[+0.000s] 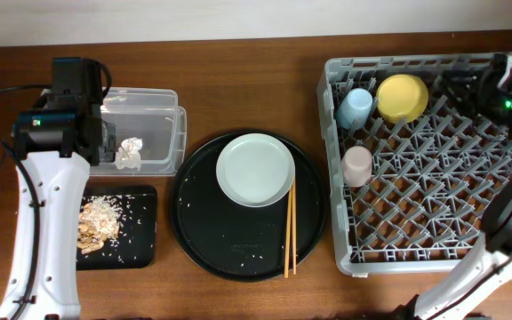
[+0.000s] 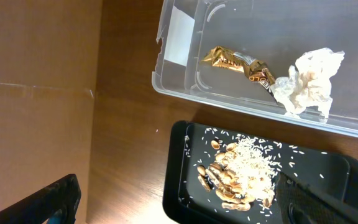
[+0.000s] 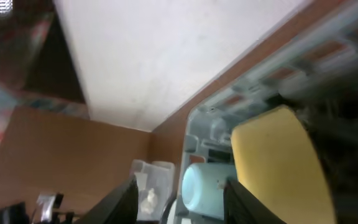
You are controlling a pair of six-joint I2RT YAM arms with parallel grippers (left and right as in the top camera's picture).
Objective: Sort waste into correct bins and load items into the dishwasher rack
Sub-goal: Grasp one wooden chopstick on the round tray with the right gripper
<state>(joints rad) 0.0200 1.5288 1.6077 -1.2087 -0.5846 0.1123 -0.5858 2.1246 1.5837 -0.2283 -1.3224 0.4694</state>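
Wrapper [image 2: 238, 65], gold-brown: only my left wrist camera shows it, beside the tissue [image 2: 309, 81] in the clear box [image 2: 229, 25]; overhead, my left arm [image 1: 47, 196] covers it. Food scraps [image 2: 241, 174] lie in the black tray [image 2: 176, 186]. The rack [image 1: 434, 213] holds yellow bowl [image 1: 402, 96], blue cup [image 1: 356, 107] and pink cup [image 1: 357, 164]; plate [image 1: 255, 169] and chopsticks [image 1: 290, 222] lie on the round tray [image 1: 238, 249]. My left pincer [image 2: 182, 202] and right pincer [image 3: 179, 205] stand spread, empty.

Plastic box [image 1: 149, 100] sits behind the shallow tray [image 1: 140, 242] at left; plate [image 1: 254, 169] and chopsticks [image 1: 290, 227] lie on the round tray [image 1: 225, 244] at centre; rack [image 1: 434, 209] at right.
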